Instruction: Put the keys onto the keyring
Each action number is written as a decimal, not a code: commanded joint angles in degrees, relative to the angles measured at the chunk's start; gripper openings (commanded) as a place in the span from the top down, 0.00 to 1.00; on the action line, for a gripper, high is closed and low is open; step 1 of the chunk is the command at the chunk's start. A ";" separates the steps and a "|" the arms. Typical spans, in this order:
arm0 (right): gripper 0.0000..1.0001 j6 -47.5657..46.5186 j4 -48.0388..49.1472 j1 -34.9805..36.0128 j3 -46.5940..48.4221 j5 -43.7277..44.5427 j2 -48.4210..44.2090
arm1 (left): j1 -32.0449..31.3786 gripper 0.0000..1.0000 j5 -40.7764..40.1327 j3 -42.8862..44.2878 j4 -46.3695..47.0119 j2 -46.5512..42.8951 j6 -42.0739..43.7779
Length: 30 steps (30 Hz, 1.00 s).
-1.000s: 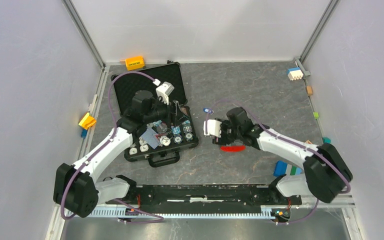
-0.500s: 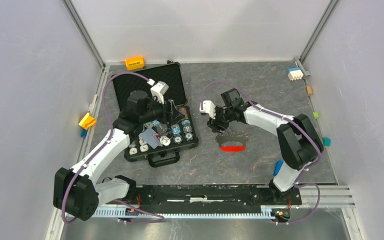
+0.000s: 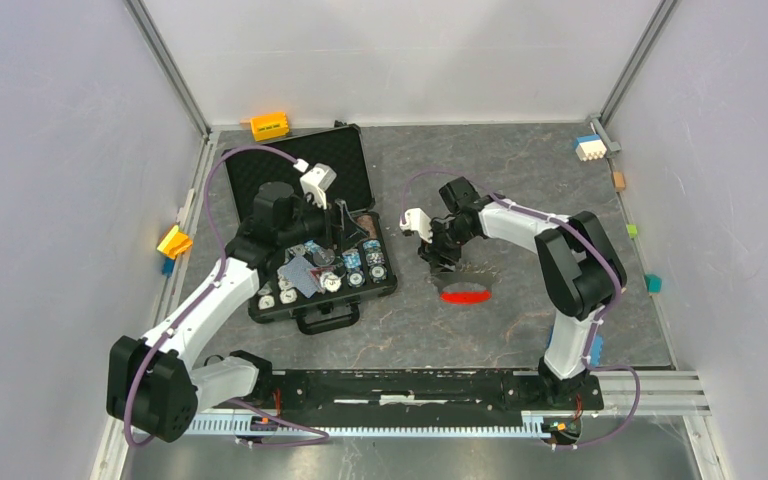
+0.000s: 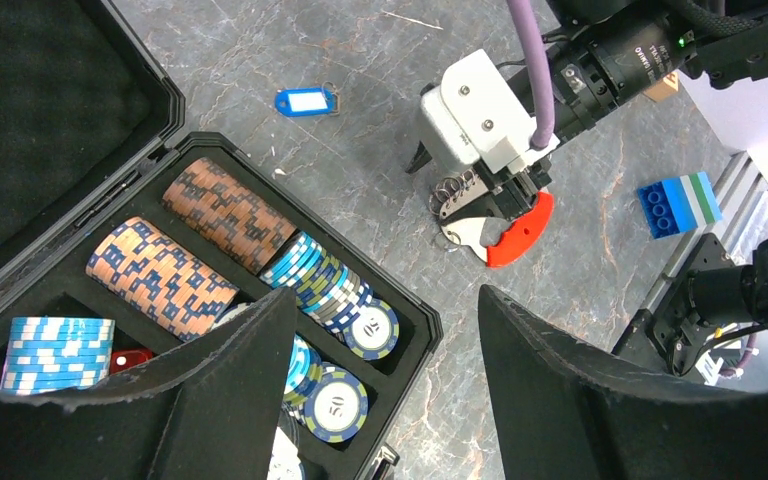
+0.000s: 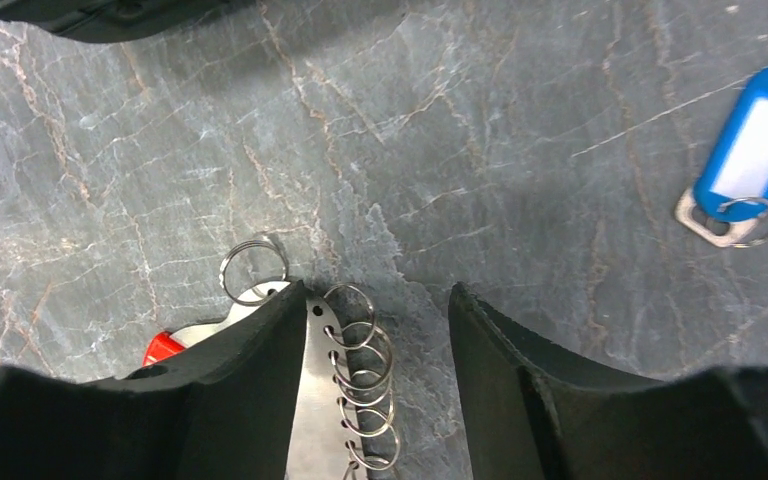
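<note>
On the grey stone-patterned table (image 3: 520,170), we find the right gripper (image 5: 375,290) lowered over the keyring (image 5: 320,410). Its fingers are spread and straddle the silvery plate with its row of small split rings, and we see no sign that they are clamped on it yet. The red strip (image 4: 520,228) juts out beside the left finger and lies flat on the table. We read the pose as an approach for a pinch: by coming straight down with a finger on either side of the thin plate, the arm can lift the ring set or steady it. The blue-headed key (image 5: 750,150) lies a short way off on bare table, within the arm's reach, with its own small ring at the metal end, so it has not been threaded. The left gripper (image 4: 385,293) hangs with its jaws wide and nothing in them, over the back right part of the open black case (image 4: 160,110) of poker chips (image 4: 225,210). It seems parked there, looking across at the work and keeping out of the way. We judge the task barely begun. Once the keyring is secured, the key must be fetched, and its flatness may make that grasp tricky.
</note>
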 commanded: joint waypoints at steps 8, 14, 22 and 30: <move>0.66 -4.18 -5.53 -0.72 3.73 -2.67 2.17 | 0.49 0.26 1.79 -0.74 2.51 -1.10 -0.30; 0.94 -6.60 -9.49 -1.18 5.64 -5.14 -0.45 | 0.51 0.26 1.16 -0.75 2.77 -0.97 2.32; 1.00 -2.17 -4.10 -1.49 0.10 -9.95 -14.29 | 0.46 0.31 8.74 1.62 2.99 4.25 6.40; 1.00 17.40 19.56 -1.38 -11.53 -4.64 -33.11 | -3.82 0.35 10.70 8.78 3.63 13.83 -9.34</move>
